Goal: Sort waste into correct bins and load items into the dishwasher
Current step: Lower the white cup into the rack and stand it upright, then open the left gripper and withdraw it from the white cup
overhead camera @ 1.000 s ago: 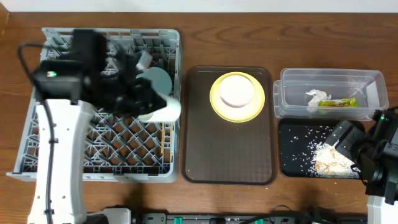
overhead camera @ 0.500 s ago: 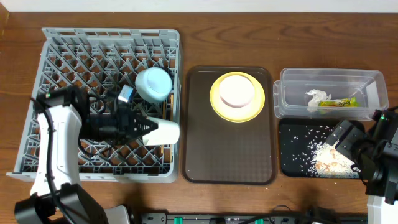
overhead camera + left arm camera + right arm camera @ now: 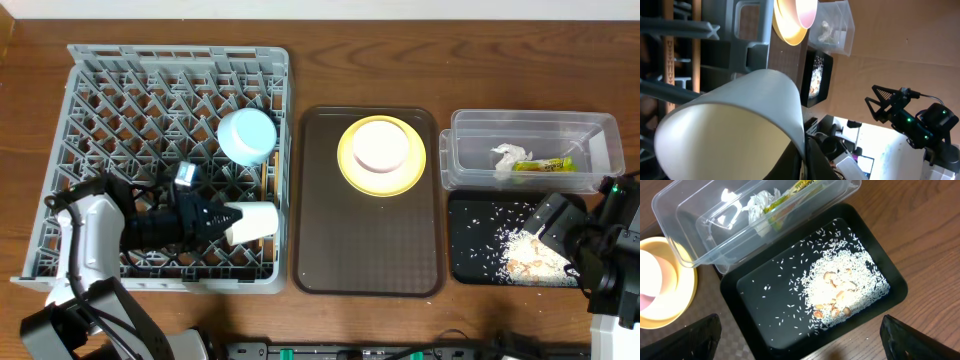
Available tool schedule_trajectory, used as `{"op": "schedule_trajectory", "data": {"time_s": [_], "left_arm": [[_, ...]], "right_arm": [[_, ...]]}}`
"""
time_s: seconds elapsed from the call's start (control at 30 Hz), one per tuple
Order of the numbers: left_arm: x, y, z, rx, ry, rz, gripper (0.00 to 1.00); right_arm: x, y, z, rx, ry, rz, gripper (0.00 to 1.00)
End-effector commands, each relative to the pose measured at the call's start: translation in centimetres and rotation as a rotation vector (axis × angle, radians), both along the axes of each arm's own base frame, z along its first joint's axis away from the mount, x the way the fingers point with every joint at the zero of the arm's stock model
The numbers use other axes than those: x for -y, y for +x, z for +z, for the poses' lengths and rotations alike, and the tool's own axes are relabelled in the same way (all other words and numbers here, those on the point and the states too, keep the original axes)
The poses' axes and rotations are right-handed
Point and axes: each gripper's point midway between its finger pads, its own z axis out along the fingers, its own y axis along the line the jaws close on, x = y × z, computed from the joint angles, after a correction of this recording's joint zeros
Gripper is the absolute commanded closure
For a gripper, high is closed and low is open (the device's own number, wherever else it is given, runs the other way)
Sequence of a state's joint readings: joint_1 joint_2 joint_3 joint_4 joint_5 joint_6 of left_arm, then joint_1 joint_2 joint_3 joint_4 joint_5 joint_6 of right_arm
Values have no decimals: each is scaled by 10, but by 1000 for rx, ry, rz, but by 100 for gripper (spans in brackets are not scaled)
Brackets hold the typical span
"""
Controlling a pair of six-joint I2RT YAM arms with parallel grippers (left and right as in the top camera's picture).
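Note:
My left gripper (image 3: pixel 222 222) is shut on the rim of the small white cup (image 3: pixel 255 221), holding it on its side over the front right part of the grey dish rack (image 3: pixel 110 110). The cup fills the lower left of the left wrist view (image 3: pixel 730 130). The light blue bowl (image 3: pixel 247 134) sits in the rack, with a wooden chopstick (image 3: pixel 264 180) beside it. The pale pink bowl (image 3: pixel 380 145) rests on the yellow plate (image 3: pixel 350 170). The napkin (image 3: pixel 508 155) and wrapper (image 3: pixel 543 165) lie in the clear tub (image 3: pixel 470 125). Rice (image 3: pixel 845 287) lies in the black tray (image 3: pixel 755 310). My right gripper (image 3: pixel 805 345) is open above that tray's near edge.
The plate and bowl stand on a brown serving tray (image 3: pixel 365 240) between the rack and the bins. The clear tub and the black tray (image 3: pixel 470 250) sit side by side at the right. My right arm (image 3: pixel 610 260) is at the table's right front corner.
My left arm has swung down toward the front of the rack, carrying the white cup from beside the blue bowl to the front right cells. The right arm has not moved.

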State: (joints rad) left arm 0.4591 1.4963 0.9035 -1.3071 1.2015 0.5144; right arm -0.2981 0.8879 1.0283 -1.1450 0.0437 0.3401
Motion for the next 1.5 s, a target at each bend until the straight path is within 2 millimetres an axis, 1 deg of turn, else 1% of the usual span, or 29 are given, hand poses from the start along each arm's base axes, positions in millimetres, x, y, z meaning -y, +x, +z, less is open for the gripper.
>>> {"op": "schedule_trajectory", "data": {"time_s": [0.0, 0.1, 0.2, 0.23, 0.33, 0.37, 0.47, 0.57, 0.73, 1.03, 1.13, 1.2, 1.3, 1.33, 1.37, 1.4, 1.47], "left_arm": [[0, 0, -2, 27, -10, 1, 92], [0, 0, -2, 29, -9, 2, 92], [-4, 0, -9, 11, 30, -2, 92], [-8, -2, -18, -22, 74, -4, 92], [-18, -3, -31, -71, 145, 3, 92], [-26, -5, -41, -122, 198, 21, 92], [-41, -7, -56, -206, 282, 59, 92], [-52, -8, -65, -284, 332, 110, 92], [-63, -5, -74, -325, 388, 155, 92], [-66, -2, -75, -310, 404, 161, 92], [-67, 0, -75, -330, 398, 183, 92], [-69, 4, -72, -344, 395, 210, 89], [-75, 14, -62, -332, 402, 250, 86], [-78, 18, -57, -321, 407, 264, 83], [-80, 22, -52, -309, 412, 276, 27], [-82, 27, -45, -290, 419, 288, 8], [-87, 35, -30, -250, 434, 317, 8]], "right_arm": [[1, 0, 5, 15, -5, -11, 1], [1, 0, 5, 15, -5, -11, 1], [1, 0, 5, 15, -5, -11, 1], [1, 0, 5, 15, -5, -11, 1], [1, 0, 5, 15, -5, -11, 1], [1, 0, 5, 15, -5, -11, 1], [1, 0, 5, 15, -5, -11, 1], [1, 0, 5, 15, -5, -11, 1], [1, 0, 5, 15, -5, -11, 1], [1, 0, 5, 15, -5, -11, 1], [1, 0, 5, 15, -5, -11, 1], [1, 0, 5, 15, -5, -11, 1], [1, 0, 5, 15, -5, -11, 1], [1, 0, 5, 15, -5, -11, 1], [1, 0, 5, 15, -5, -11, 1], [1, 0, 5, 15, -5, -11, 1], [1, 0, 5, 15, -5, -11, 1]]}}
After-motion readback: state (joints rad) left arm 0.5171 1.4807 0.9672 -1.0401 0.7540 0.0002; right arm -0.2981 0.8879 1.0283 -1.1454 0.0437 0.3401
